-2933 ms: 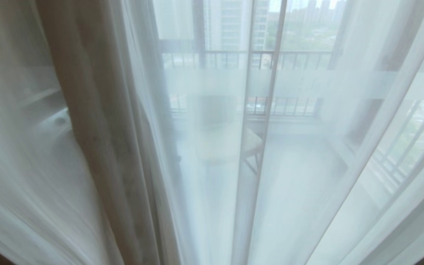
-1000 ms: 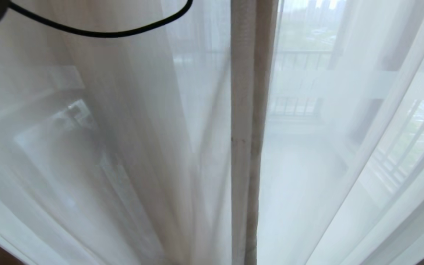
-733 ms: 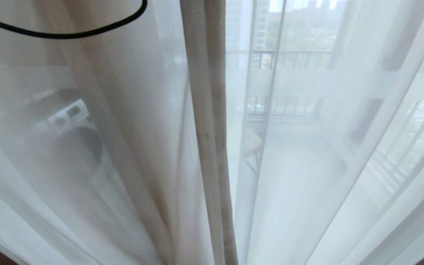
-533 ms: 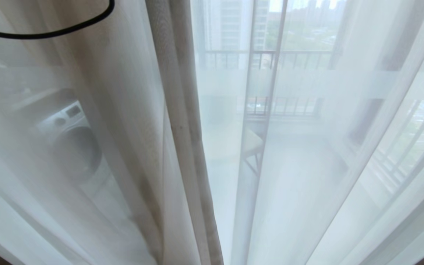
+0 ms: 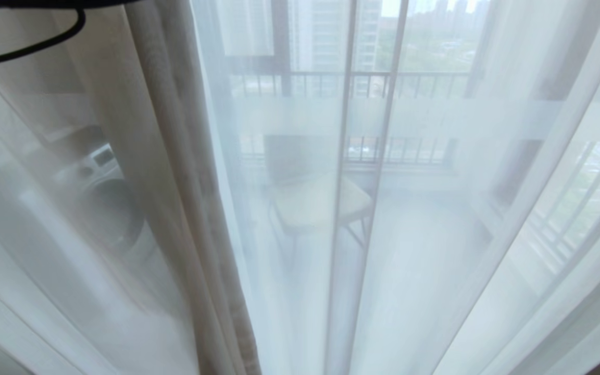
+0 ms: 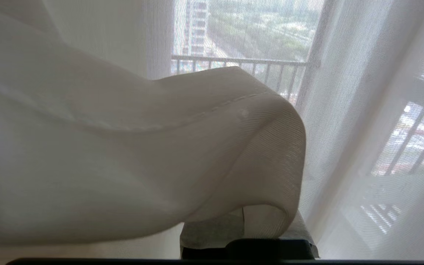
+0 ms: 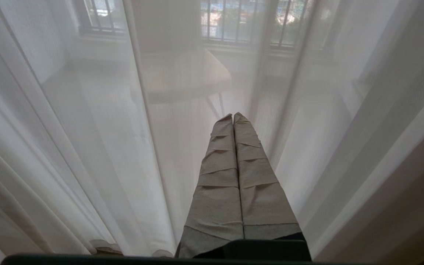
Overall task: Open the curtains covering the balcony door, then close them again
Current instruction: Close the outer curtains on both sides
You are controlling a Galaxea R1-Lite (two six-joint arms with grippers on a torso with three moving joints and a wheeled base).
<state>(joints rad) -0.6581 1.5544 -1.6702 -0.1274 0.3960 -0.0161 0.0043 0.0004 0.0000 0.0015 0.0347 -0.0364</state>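
My left gripper point(image 6: 234, 230) is shut tight, and the cream curtain point(image 6: 182, 147) lies folded over its fingers like a blanket. I cannot tell if the cloth is nipped between them or only hooked on top. In the head view the cream curtain point(image 5: 164, 156) hangs in a bunch on the left. The thin sheer point(image 5: 435, 234) is spread over all the rest, so the door point(image 5: 370, 78) shows only through it, with a chair point(image 5: 315, 203) outside and a washer point(image 5: 102, 198) off to the left. My black cable point(image 5: 29, 47) loops in the top left corner. My right gripper point(image 7: 233, 117) is shut too, with its two fingers pressed together. It holds nothing and points at the sheer from close by. I think the step now is to drag the cream curtain out to the left so the door gets open. To do it well I should pull slow and level along the rail, not down, so the cloth slides and does not tug on the hooks. I should hold my wrist steady so the fold does not slip off my fingers. I must mind the cable so it does not catch in the folds. The sheer hangs across the door, so I think it needs a pull as well.
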